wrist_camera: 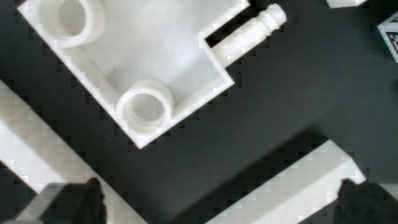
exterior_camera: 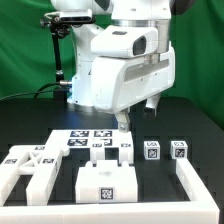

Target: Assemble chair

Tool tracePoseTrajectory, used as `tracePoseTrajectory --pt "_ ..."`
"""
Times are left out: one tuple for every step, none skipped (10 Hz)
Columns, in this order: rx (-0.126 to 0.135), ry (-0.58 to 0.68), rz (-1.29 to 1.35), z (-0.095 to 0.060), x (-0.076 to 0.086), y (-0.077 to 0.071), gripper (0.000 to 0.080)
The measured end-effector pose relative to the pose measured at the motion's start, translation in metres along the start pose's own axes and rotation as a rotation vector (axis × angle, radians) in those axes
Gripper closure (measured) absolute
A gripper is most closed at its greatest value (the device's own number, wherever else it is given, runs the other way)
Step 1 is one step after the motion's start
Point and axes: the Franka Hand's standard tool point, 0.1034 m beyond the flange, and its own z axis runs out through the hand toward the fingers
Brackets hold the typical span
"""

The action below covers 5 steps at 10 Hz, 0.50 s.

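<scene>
The chair is seen only as loose parts, none of them visibly joined. In the exterior view an untagged white frame bar lies nearest the camera. A cross-braced piece [exterior_camera: 30, 166] lies towards the exterior view's left and a notched block [exterior_camera: 108, 151] just behind the bar. Two small tagged blocks [exterior_camera: 151, 148] are set well apart from these towards the exterior view's right.

In the wrist view a flat piece with two round sockets [wrist_camera: 151, 55] is shown, with a ribbed peg [wrist_camera: 251, 29] close beside its notched edge. Nothing is seated in either socket, and which exterior part this is cannot be told.

The gripper [exterior_camera: 124, 122] is held low over the black table [exterior_camera: 205, 125], above the frame's corner and to the exterior view's right of the notched block. In the wrist view its fingers [wrist_camera: 71, 205] are spread wide, with nothing between them.

Assembly is judged barely begun: every join is left to make, and no part is yet grasped.
</scene>
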Motion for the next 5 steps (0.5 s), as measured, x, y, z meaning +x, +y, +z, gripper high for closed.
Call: tracePoseTrajectory --pt "0.0 0.0 0.0 0.0 0.0 0.0 0.015" --pt "0.0 0.0 0.0 0.0 0.0 0.0 0.015" --pt "0.0 0.0 0.0 0.0 0.0 0.0 0.015" --pt "0.0 0.0 0.0 0.0 0.0 0.0 0.015" --pt "0.0 0.0 0.0 0.0001 0.0 0.0 0.015"
